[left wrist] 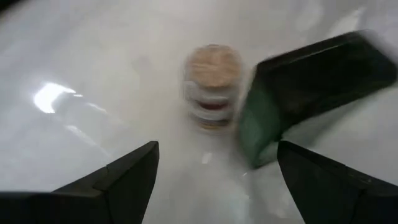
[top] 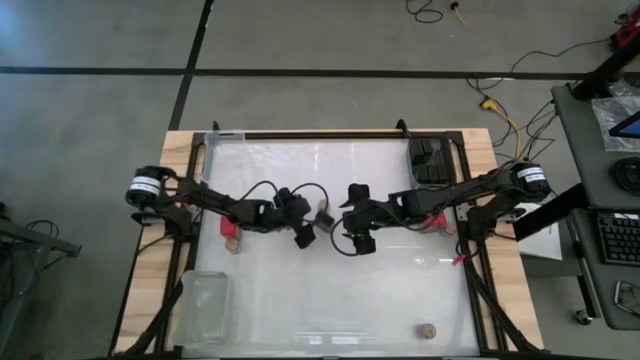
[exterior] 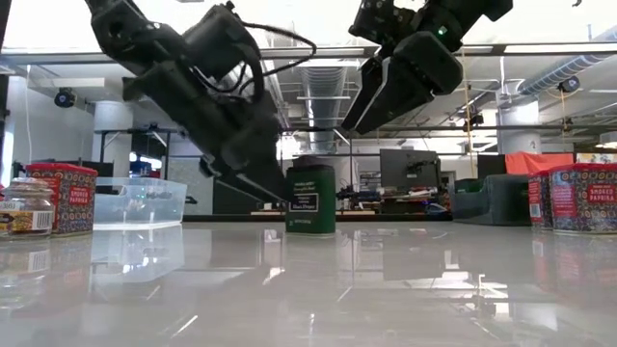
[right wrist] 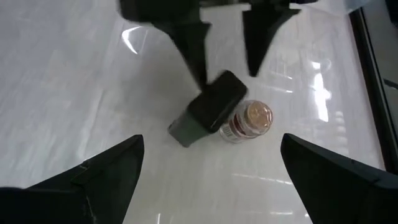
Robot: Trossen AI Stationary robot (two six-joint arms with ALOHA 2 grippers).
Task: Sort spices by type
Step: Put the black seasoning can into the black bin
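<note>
Both grippers released, jaws wide, nothing held. Left gripper [top: 303, 236] and right gripper [top: 356, 236] over table centre. Between them, black box [right wrist: 208, 107] touching tan-topped jar [right wrist: 250, 119]. Red tins [exterior: 60, 197] at table sides; another jar [top: 426, 329] near front edge.

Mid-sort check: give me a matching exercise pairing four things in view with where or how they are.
Things:
1. green tin
2. clear tray
3. lone jar
4. left gripper

Place or state:
A. open
B. corner on the left arm's side
C. right arm's side, alone near the edge
D. in the middle, next to a second jar

Pairs: 1-D, 2-B, 3-C, 4-A
</note>
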